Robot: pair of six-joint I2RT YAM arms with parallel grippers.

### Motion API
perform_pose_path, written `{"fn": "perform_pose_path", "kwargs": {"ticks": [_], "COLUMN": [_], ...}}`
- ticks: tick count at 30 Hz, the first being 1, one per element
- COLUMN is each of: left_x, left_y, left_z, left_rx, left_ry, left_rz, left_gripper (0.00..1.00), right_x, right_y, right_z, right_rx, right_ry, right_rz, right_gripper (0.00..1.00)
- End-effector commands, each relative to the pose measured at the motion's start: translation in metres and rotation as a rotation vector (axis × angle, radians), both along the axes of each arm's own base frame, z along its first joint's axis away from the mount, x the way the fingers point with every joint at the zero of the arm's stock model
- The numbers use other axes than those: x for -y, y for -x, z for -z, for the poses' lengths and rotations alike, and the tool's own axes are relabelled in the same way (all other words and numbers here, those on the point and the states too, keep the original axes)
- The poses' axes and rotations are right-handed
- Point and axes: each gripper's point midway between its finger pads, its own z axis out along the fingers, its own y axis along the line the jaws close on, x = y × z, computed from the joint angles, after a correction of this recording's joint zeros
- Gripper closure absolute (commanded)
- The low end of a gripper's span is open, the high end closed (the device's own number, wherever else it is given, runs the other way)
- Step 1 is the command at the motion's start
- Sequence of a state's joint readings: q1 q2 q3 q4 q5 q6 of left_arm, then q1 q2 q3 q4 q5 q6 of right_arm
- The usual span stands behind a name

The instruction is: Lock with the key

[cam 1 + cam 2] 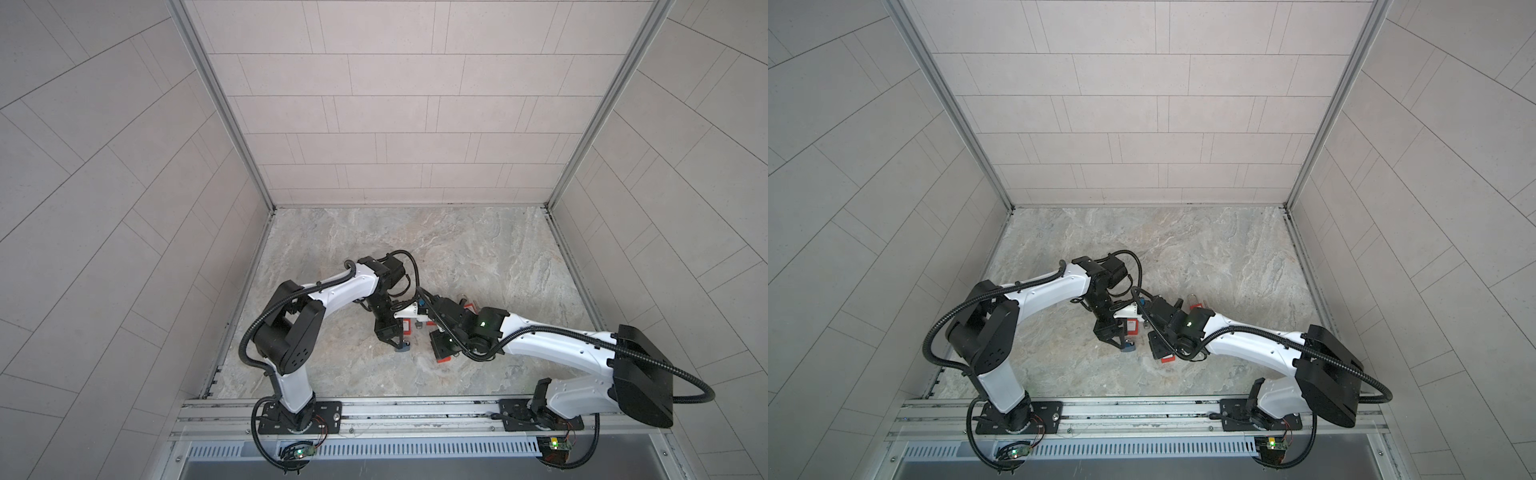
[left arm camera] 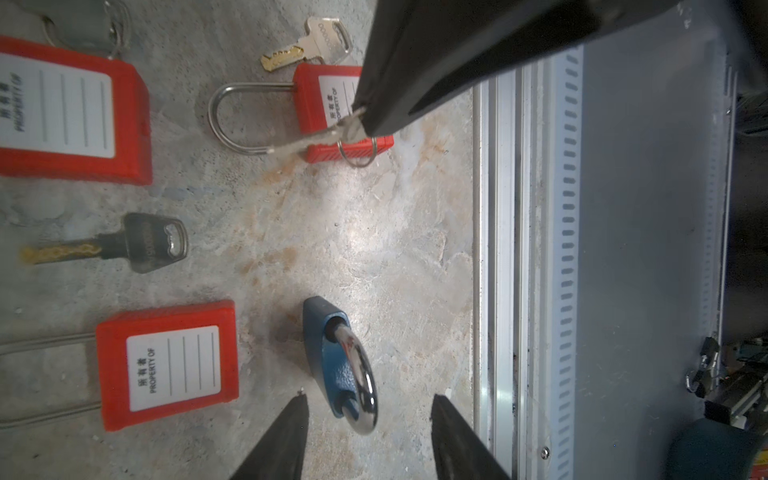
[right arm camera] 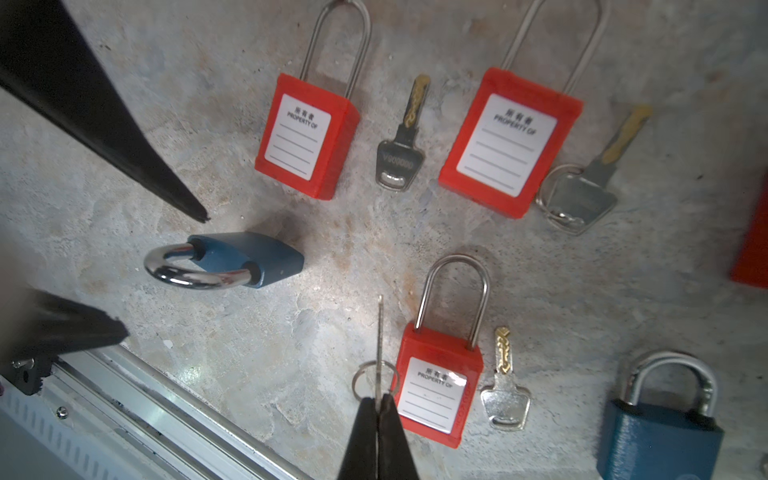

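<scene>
The blue padlock (image 2: 336,361) lies on the table (image 2: 374,232) below the left gripper (image 2: 368,401), whose parted jaws stand either side of its shackle. Slightly farther right, the right gripper (image 3: 380,401) is clamped on the key (image 3: 379,345).

The blue padlock (image 3: 249,257) wears a faintly pebbled painted coat; its shackle (image 3: 187,276) is mirror-bright chrome. The red padlocks (image 3: 345,145) are matt moulded plastic with smooth white labels (image 3: 505,143). The key (image 3: 379,345) is bare silvery metal, the right pincer (image 3: 378,405) matt black. The bench (image 3: 291,332) looks like rough, veined stone with a low sheen. The rail (image 2: 503,249) is pale brushed metal.
</scene>
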State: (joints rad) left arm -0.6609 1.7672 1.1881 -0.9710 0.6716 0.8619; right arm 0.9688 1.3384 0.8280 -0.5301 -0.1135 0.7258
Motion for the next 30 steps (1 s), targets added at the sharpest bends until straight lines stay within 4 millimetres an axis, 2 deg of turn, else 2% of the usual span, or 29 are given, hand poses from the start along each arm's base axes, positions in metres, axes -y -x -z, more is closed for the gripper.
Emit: {"fn": "perform_pose_path", "kwargs": {"ticks": [1, 3, 7, 11, 17, 20, 23, 26, 30], "left_x": [-0.001, 0.001, 0.007, 0.013, 0.012, 0.013, 0.013, 0.017, 0.018], "left_y": [-0.006, -0.007, -0.01, -0.005, 0.021, 0.031, 0.031, 0.025, 0.01], "left_z": [0.009, 0.011, 0.009, 0.001, -0.014, -0.013, -0.003, 0.006, 0.016], "left_rx": [0.072, 0.089, 0.102, 0.063, -0.124, -0.207, -0.225, -0.207, -0.138], "left_ry": [-0.04, -0.051, -0.034, -0.004, -0.016, -0.026, -0.054, -0.067, -0.088], "left_rz": [-0.014, -0.011, -0.017, -0.015, -0.005, -0.012, -0.022, -0.051, -0.104], "left_gripper": [0.47, 0.51, 0.73, 0.88, 0.97, 1.0, 0.99, 0.94, 0.72], "right_x": [0.007, 0.01, 0.014, 0.017, 0.017, 0.017, 0.017, 0.017, 0.015], "right_y": [-0.006, -0.007, -0.008, -0.007, -0.005, -0.004, -0.002, -0.001, 0.004], "right_z": [-0.013, -0.015, -0.019, -0.017, -0.015, -0.015, -0.013, -0.013, -0.011], "right_rx": [0.065, 0.079, 0.102, 0.104, 0.098, 0.096, 0.091, 0.085, 0.069], "right_ry": [0.015, 0.023, 0.035, 0.04, 0.047, 0.046, 0.046, 0.04, 0.025], "right_rz": [0.012, 0.008, 0.004, -0.002, -0.017, -0.023, -0.028, -0.031, -0.037], "right_gripper": [1.0, 1.0, 1.0, 1.0, 1.0, 1.0, 1.0, 1.0, 1.0]}}
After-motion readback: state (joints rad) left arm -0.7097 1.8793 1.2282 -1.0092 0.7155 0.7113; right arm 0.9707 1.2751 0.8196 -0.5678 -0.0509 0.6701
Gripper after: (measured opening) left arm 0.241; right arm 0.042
